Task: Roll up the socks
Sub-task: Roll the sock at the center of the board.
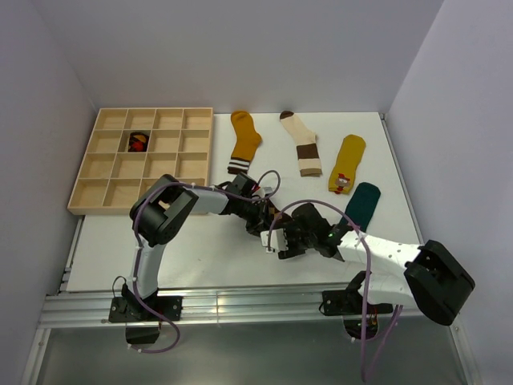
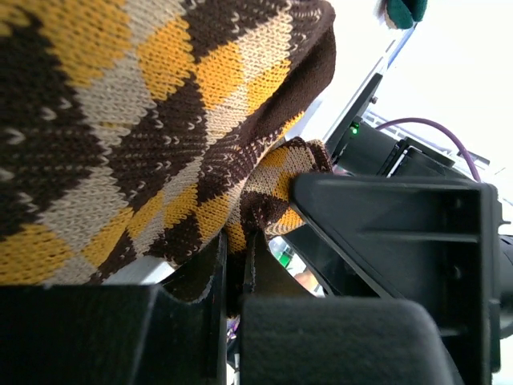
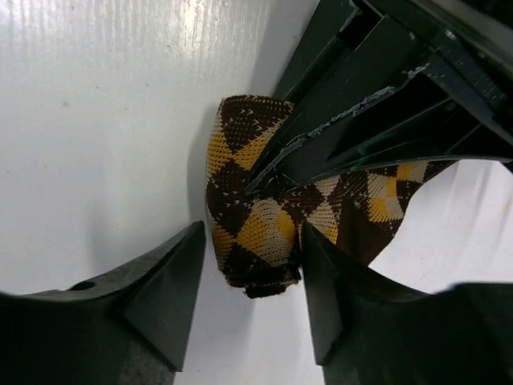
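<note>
Argyle sock (image 3: 240, 160) is lying on the table (image 1: 160, 241), long axis running from its rolled end toward the left gripper (image 2: 234, 281) (seemingly clamping loose fabric), while the right gripper (image 3: 250, 273), jaws apart, is straddling that roll

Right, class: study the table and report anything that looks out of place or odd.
The teal sock breaks the pattern. It lies tilted and nearer the arms, outside the rough row formed by the mustard sock, cream sock and yellow sock. Nothing looks spilled or damaged.
</note>
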Controlling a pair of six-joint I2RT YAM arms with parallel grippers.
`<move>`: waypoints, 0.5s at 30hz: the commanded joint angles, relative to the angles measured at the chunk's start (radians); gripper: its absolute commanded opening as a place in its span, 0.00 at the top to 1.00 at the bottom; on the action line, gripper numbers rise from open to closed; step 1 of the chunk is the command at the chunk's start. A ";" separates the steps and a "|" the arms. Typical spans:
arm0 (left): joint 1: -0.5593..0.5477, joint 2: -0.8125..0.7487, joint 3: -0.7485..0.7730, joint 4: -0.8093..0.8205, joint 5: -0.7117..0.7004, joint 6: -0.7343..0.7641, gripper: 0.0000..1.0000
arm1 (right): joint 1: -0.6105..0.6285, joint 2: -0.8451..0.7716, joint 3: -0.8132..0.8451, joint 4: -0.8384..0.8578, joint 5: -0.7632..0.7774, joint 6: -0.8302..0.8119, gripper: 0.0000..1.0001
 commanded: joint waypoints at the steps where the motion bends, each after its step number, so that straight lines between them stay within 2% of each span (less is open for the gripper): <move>1: 0.005 0.052 -0.009 -0.088 -0.074 0.045 0.99 | 0.008 0.027 0.034 0.067 0.025 -0.007 0.43; 2: 0.007 0.050 -0.011 -0.080 -0.068 0.044 0.99 | 0.008 0.034 0.040 0.067 0.028 -0.005 0.46; 5: 0.008 0.048 -0.005 -0.083 -0.061 0.067 0.95 | 0.009 0.078 0.068 0.026 0.032 -0.007 0.64; 6: 0.008 0.048 0.001 -0.092 -0.060 0.074 0.92 | 0.009 0.095 0.075 0.008 0.028 -0.004 0.73; 8: 0.008 0.035 0.007 -0.096 -0.078 0.094 0.86 | 0.008 0.104 0.104 -0.064 0.014 0.002 0.78; 9: 0.010 0.024 0.007 -0.085 -0.087 0.097 0.77 | 0.008 0.112 0.132 -0.095 0.008 0.004 0.81; 11: 0.017 -0.013 0.003 -0.066 -0.120 0.105 0.68 | 0.008 0.122 0.163 -0.188 -0.009 0.027 0.84; 12: 0.021 -0.027 0.003 -0.063 -0.135 0.111 0.60 | 0.005 0.129 0.189 -0.218 -0.014 0.033 0.84; 15: 0.036 -0.088 -0.011 -0.007 -0.181 0.111 0.52 | -0.013 0.139 0.219 -0.314 -0.037 0.048 0.86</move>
